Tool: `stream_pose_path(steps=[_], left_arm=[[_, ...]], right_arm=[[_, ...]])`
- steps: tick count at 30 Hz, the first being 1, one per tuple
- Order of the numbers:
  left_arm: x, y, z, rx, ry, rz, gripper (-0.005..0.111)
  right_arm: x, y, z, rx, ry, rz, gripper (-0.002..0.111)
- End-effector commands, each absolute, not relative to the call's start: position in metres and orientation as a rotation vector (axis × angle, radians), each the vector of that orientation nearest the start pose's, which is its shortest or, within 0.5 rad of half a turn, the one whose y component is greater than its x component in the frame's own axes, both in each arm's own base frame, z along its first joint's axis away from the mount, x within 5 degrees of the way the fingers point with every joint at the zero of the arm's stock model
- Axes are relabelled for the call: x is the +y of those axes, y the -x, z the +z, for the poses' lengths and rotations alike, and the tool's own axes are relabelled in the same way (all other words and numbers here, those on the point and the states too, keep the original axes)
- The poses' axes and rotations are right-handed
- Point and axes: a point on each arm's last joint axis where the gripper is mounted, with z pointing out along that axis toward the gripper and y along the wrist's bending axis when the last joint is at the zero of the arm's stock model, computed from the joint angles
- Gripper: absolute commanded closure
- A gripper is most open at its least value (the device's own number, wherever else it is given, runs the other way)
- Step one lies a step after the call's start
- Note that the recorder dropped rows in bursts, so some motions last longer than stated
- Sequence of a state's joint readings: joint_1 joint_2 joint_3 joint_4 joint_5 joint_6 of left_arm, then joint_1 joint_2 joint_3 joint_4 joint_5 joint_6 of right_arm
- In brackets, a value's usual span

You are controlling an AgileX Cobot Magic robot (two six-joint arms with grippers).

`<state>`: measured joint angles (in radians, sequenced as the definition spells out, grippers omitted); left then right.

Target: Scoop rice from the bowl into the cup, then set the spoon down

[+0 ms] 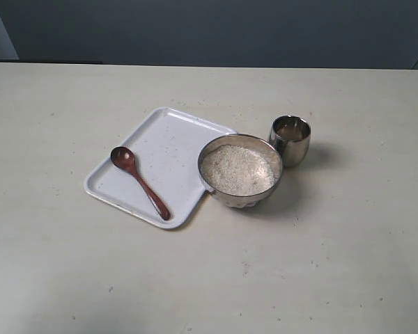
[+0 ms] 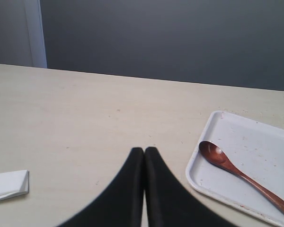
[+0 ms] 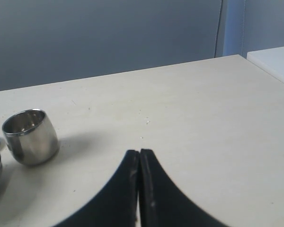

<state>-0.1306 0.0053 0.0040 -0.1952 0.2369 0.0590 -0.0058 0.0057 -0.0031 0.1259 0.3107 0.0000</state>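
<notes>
Soft, slightly dim light comes from the left of the exterior view: the bowl [image 1: 240, 200] and the cup [image 1: 290, 147] throw faint shadows rightwards on the table [image 1: 334, 264]. Their steel shines mildly. Close to the wrist lenses, the left gripper [image 2: 144, 151] and the right gripper [image 3: 139, 152] look black, with unfocused edges.

Pale beige table [image 1: 209, 278] before dark grey wall [image 1: 216, 31]
</notes>
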Motion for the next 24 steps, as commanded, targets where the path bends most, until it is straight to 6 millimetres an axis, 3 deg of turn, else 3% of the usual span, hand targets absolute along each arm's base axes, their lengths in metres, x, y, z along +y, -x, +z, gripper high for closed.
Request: stream_pose_path(steps=[1, 24], left_arm=[[-0.0113, -0.0544, 0.1923, 1.719, -0.031, -0.235, 0.106], [-0.0113, -0.0544, 0.1923, 1.719, -0.031, -0.235, 0.106]], right_arm=[[0.0029, -0.0543, 0.1859, 1.785, -0.090, 0.112, 0.108], [0.0034, -0.0543, 0.1859, 1.784, -0.101, 0.130, 0.108]])
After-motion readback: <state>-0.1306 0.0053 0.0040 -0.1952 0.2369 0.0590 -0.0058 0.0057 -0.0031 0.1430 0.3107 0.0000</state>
